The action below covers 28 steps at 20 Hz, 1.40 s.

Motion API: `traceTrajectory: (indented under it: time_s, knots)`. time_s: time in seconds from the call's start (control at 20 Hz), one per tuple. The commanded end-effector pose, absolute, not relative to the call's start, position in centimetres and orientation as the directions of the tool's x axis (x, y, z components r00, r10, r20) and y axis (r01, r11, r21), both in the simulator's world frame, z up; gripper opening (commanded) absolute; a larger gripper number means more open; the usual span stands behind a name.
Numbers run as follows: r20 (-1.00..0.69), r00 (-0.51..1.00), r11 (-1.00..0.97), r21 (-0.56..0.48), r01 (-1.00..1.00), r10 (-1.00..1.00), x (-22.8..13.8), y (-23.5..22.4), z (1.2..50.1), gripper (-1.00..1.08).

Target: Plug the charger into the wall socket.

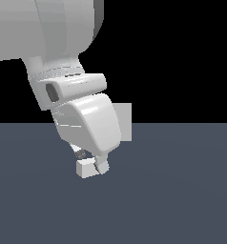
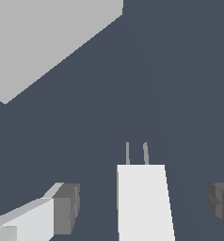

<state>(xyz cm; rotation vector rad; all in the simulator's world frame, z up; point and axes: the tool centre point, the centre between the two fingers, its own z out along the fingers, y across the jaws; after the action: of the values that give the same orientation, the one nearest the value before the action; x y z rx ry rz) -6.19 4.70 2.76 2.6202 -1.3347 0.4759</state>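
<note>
So the pincer (image 2: pixel 142 207) is spread wide here, with the charger (image 2: pixel 144 202) sitting between its two fingers. In the wrist view there's clear table (image 2: pixel 180 94) visible on either side of the block, so the dark pads (image 2: pixel 67 209) aren't touching it. Two thin grey prongs (image 2: pixel 136 153) stick out of the charger's far end. In the exterior view the charger lies on the table right under the arm's hand. The wall socket (image 1: pixel 126 121) stands upright further back, mostly hidden behind the hand, well apart from the charger.
</note>
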Motion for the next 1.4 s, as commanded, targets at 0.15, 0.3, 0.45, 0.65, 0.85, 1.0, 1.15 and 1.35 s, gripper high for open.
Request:
traceTrajectory:
  time_s: [0.15,0.3,0.45,0.65,0.85,1.0,1.15,1.35]
  knots:
    - [0.352,0.550,-0.587,0.000,-0.809,-0.758,-6.2,4.7,1.3,1.00]
    - [0.352,0.550,-0.587,0.000,-0.809,-0.758,-6.2,4.7,1.1,-1.00]
    - [0.352,0.550,-0.587,0.000,-0.809,-0.758,-6.2,4.7,1.1,-1.00]
    - [0.352,0.550,-0.587,0.000,-0.809,-0.758,-6.2,4.7,1.1,-1.00]
    - [0.352,0.549,-0.587,0.000,-0.810,-0.758,-6.2,4.7,1.2,-1.00]
    - [0.352,0.558,-0.597,-0.001,-0.802,-0.751,-6.2,4.6,1.3,-1.00]
    - [0.352,0.579,-0.619,-0.001,-0.786,-0.735,-6.2,4.5,1.6,-1.00]
    - [0.353,0.621,-0.664,-0.001,-0.748,-0.700,-6.2,4.2,2.2,-1.00]
